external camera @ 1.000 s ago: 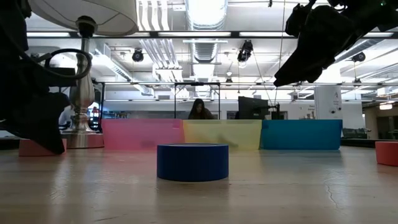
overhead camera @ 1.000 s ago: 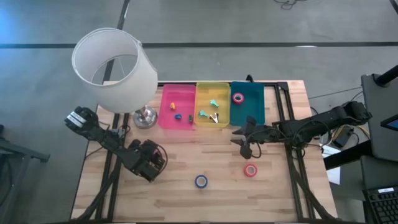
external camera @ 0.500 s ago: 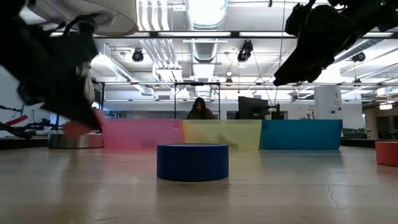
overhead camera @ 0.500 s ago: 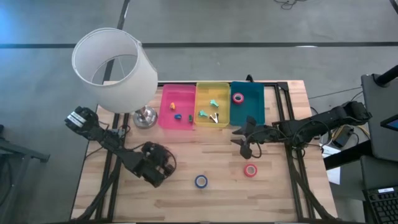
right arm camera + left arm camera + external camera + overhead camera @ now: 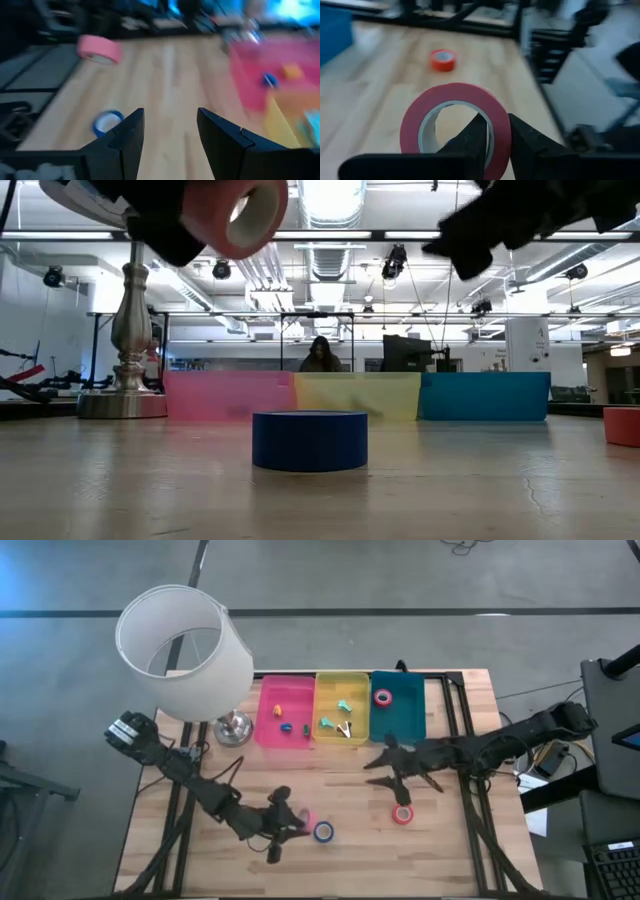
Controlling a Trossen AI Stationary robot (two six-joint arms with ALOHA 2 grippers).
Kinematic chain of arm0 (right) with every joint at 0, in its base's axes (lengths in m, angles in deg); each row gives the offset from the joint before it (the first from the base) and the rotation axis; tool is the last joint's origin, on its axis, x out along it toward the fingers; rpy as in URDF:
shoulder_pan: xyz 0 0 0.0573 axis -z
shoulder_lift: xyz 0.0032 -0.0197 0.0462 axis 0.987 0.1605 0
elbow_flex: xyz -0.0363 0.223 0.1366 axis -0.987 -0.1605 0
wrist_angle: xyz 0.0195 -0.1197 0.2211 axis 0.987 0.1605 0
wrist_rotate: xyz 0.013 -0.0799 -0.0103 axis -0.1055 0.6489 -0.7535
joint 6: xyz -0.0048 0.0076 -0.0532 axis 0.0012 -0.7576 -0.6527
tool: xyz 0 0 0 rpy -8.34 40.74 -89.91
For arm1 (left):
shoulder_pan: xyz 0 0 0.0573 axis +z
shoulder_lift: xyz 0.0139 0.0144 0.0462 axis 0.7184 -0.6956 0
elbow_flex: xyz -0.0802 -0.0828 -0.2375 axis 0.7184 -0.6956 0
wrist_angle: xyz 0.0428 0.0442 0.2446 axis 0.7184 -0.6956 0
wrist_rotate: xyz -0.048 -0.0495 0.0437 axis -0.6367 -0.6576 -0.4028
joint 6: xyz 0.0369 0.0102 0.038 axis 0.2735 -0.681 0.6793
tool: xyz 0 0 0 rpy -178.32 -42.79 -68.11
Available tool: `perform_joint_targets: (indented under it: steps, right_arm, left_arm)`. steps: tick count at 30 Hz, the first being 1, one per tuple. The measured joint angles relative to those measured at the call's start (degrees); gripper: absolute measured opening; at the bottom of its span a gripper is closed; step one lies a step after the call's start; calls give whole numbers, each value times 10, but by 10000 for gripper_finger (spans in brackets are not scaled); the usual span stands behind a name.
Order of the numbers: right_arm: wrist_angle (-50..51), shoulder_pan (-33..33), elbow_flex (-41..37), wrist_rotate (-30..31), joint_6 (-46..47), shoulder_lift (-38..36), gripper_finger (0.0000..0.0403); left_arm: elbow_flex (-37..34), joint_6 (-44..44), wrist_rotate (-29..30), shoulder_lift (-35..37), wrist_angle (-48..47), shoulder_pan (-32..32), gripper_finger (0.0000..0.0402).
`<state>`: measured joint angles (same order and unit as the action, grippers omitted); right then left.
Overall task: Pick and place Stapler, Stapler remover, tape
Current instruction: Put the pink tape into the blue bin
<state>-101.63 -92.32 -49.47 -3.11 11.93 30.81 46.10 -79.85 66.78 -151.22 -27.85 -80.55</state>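
The left arm reaches low across the counter (image 5: 300, 785) toward four o'clock, its left end effector (image 5: 492, 145) lifted clear of the wood and pinching the rim of a pink tape roll (image 5: 455, 125), just beside the blue tape roll (image 5: 323, 831) lying flat. The right arm stretches toward nine o'clock, right end effector (image 5: 167, 137) spread and empty above the red tape roll (image 5: 402, 814). Another roll (image 5: 383, 697) lies in the teal bin (image 5: 410, 720). No writing is legible.

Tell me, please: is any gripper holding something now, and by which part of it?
The left gripper holds a pink tape roll by its wall, one finger inside the core. The right gripper is open and holds nothing.
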Motion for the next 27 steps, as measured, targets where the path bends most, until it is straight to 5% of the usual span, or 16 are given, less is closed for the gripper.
perform_joint_targets:
  steps: [10,17,27]
  right_arm:
    - [-156,-85,-10,-28,-170,14,180]
    - [-202,-102,30,-25,-256,104,180]
    - [-202,-102,136,-23,-297,236,180]
  left_arm:
    - [-2,-26,-83,0,29,45,63]
    - [-2,-11,-179,0,101,75,64]
    - [-2,4,-189,-17,118,75,64]
